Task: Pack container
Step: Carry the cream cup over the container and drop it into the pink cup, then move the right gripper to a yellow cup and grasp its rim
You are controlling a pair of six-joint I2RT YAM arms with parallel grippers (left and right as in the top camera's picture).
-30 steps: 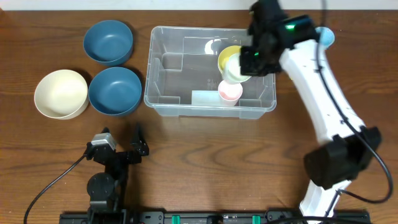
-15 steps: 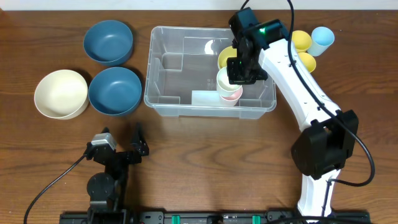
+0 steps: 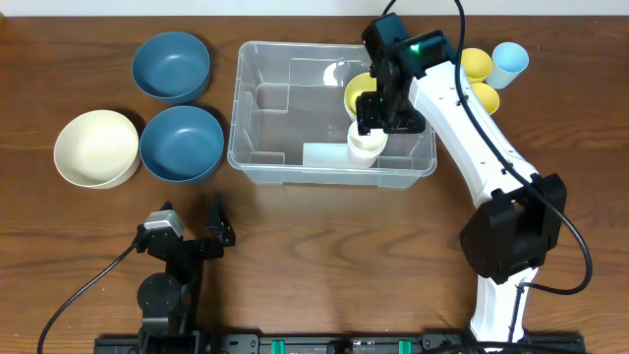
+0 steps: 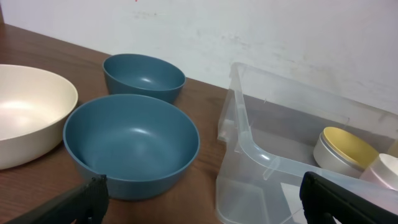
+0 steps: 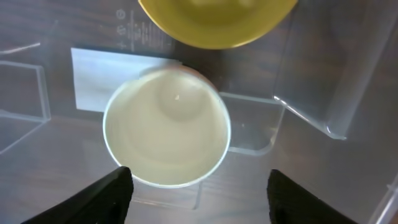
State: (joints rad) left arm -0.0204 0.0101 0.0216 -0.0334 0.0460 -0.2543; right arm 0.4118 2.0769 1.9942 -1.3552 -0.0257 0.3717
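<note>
The clear container [image 3: 242,108] stands at mid-table. Inside it, near the front right, a pale cream cup [image 3: 366,144] stands upright, with a yellow cup [image 3: 358,92] just behind it. My right gripper [image 3: 386,106] hovers over the cream cup. In the right wrist view its fingers [image 5: 102,196] are spread wide, on either side of the cup [image 5: 166,127] but not touching it. The right gripper [image 5: 199,199] is open and empty. My left gripper [image 3: 192,209] rests open near the front left, facing the container [image 4: 249,146].
Two blue bowls [image 3: 172,66] [image 3: 181,143] and a cream bowl [image 3: 96,147] sit left of the container. Two yellow cups [image 3: 476,63] [image 3: 485,97] and a light blue cup [image 3: 509,59] stand right of it. A pale label [image 5: 115,71] lies on the container floor.
My right gripper has opened and let go of the cream cup, which has dropped over the pink cup and hides it. The left arm has not moved.
</note>
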